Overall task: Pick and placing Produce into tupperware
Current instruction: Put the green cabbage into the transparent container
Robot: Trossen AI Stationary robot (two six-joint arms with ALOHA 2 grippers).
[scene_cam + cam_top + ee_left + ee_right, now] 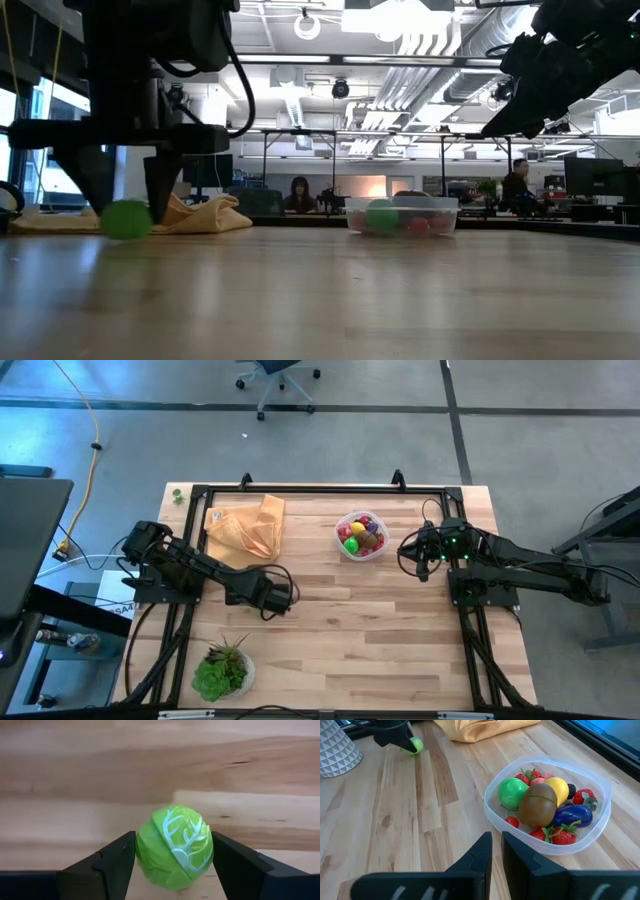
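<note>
My left gripper [172, 862] holds the green cabbage [174, 847] just above the table, so I should carry it to the tub [361, 536], right gripper [496, 845] waiting shut beside it.

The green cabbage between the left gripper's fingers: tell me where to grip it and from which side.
Grip the green cabbage across its widest middle, from above as the left gripper does now, one finger on each side. It is a round ball, so a grip below or above the middle would likely squeeze it out.
</note>
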